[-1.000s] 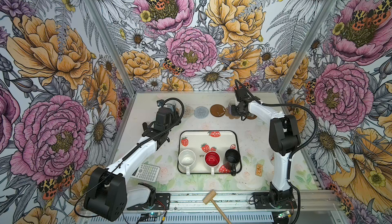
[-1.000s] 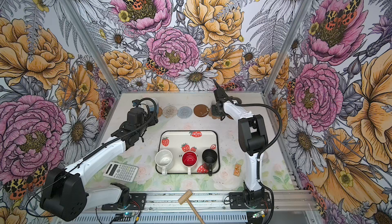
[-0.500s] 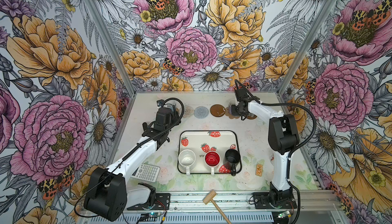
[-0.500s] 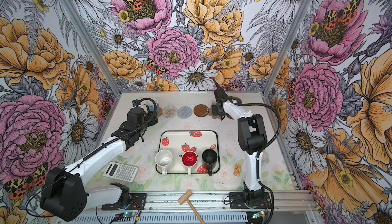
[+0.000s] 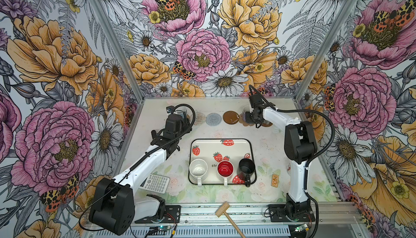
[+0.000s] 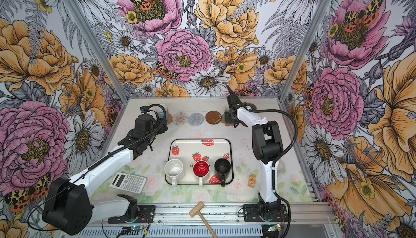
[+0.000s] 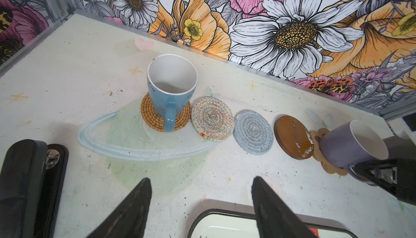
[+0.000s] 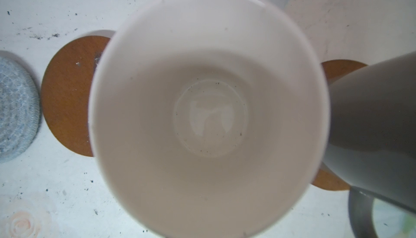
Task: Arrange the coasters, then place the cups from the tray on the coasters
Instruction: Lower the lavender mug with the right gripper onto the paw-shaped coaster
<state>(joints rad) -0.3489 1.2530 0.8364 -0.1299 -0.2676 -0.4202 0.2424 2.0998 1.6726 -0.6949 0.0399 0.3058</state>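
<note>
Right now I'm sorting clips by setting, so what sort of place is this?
Probably a robot test booth, not a home: robot arms bolted to a metal rail, flower-printed wall panels in aluminium framing, a staged tray of mugs.

I see blue mug [image 7: 167, 104] on tan coaster [image 7: 151, 119], lavender mug [image 7: 342, 150] at paw coaster [image 7: 319, 135]; white mug [image 5: 198, 169], red-lined mug [image 5: 225, 168], black mug [image 5: 247, 166] upright on tray [image 5: 239, 151].

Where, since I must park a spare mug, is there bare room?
Bare: the strip between the coaster row and the tray; the tray's far half too. Crowded: the row's end by the right gripper and lavender mug.
</note>
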